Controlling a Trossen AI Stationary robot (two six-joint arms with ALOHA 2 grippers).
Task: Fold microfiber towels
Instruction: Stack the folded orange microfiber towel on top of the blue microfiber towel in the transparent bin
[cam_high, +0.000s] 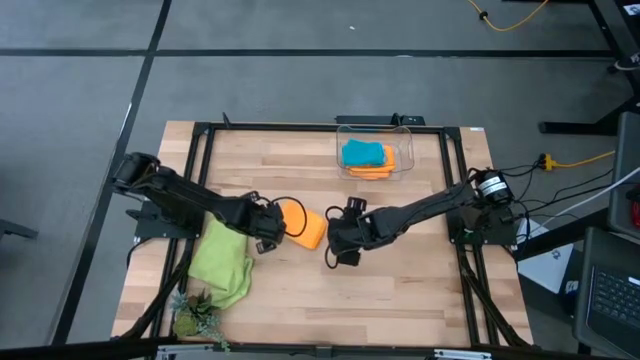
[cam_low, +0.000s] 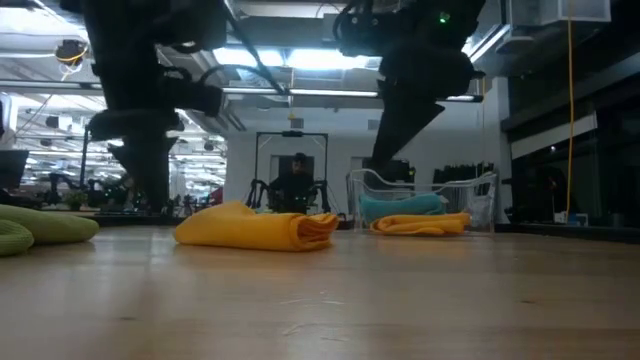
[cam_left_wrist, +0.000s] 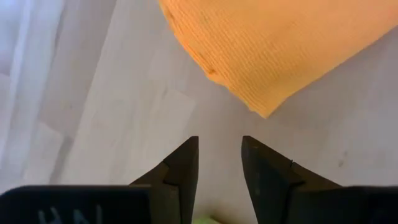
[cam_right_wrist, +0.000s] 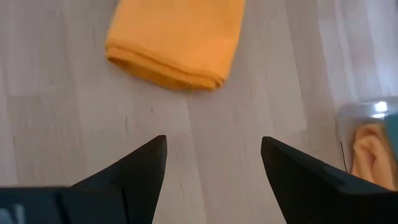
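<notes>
High view: clear plastic bin (cam_high: 404, 150) sits at the far middle of the wooden surface (cam_high: 400, 290). Inside it, a turquoise towel (cam_high: 362, 153) lies on top of a folded orange towel (cam_high: 375, 171). Low view confirms the same stack, turquoise over orange, behind the transparent wall. No readable label on the bin; no legible writing anywhere on the surface.

Second orange towel (cam_high: 305, 226), folded, lies flat at mid-surface between the two arms. Lime green towel (cam_high: 222, 258) lies crumpled at the near left, just beside a small green plant (cam_high: 195, 318) at the near-left corner.

Left gripper (cam_high: 272, 232) hovers just left of the folded orange towel; left wrist view shows its jaws parted by a narrow gap, nothing between them, towel corner just ahead of the tips. Right gripper (cam_high: 337, 252) hovers just right of the same towel; right wrist view shows its jaws spread wide, released, bare wood between them, towel ahead and untouched.

Low view, room beyond: a person (cam_low: 297, 180) sits far behind the surface.
</notes>
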